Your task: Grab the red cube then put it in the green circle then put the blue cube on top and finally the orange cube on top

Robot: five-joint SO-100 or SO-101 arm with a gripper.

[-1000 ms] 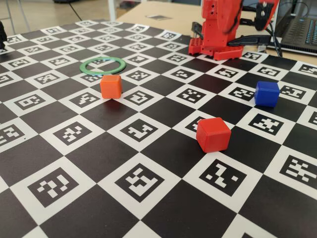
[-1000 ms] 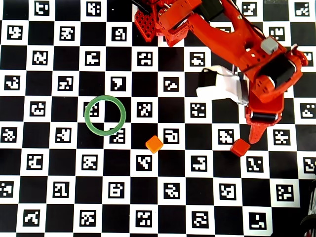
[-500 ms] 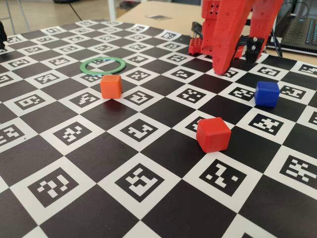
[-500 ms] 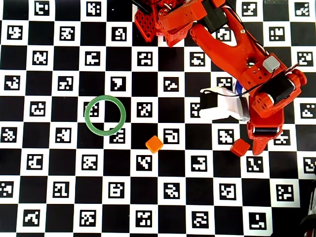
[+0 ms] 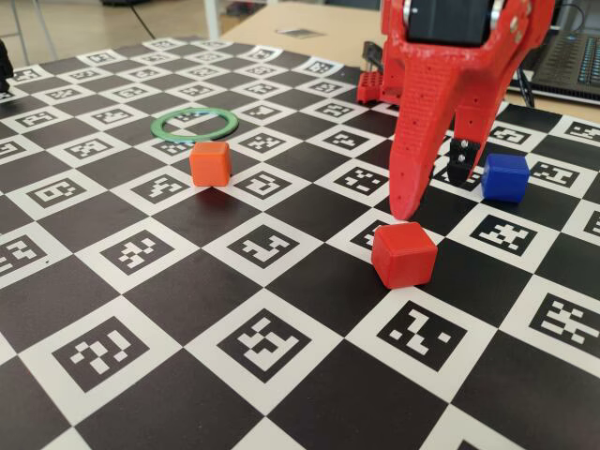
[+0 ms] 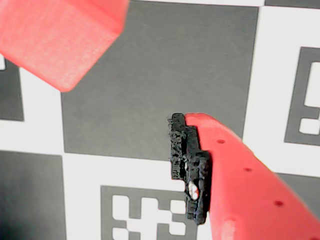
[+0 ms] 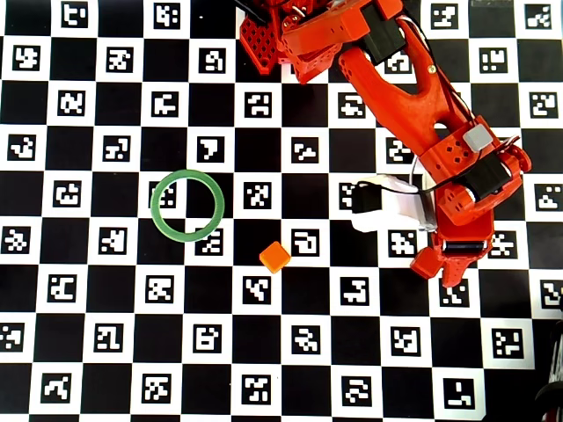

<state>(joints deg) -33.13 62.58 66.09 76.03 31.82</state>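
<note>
While the red cube (image 5: pixel 404 254) sits on the checkered board (image 5: pixel 141 281), the gripper (image 5: pixel 429 192) hangs just above and behind it in the fixed view. The cube is smooth, dull plastic with soft round edges. It lies on its own, and nothing holds it. The gripper is open, with one long pointed red finger (image 5: pixel 412 159) close to the cube and a short black-tipped one (image 5: pixel 457 161) set apart from it.

Up close in the wrist view, the red cube (image 6: pixel 60 37) fills the top left corner, and the black bumpy pad (image 6: pixel 189 167) of a finger shows lower down, well apart from the cube.

From the red cube, the orange cube (image 5: pixel 210 162) is off to the left in the fixed view, and the thin flat green circle (image 5: pixel 195 123) lies beyond that, with nothing in it. The blue cube (image 5: pixel 505 177) sits behind the red cube, to the right.

A second ago the arm (image 7: pixel 413 97) was folded back near its base in the fixed view. Now it has come down low over the red cube (image 7: pixel 427 261), which it partly hides from above. None of the cubes has moved, and the green circle (image 7: pixel 187 205) has stayed put too.
</note>
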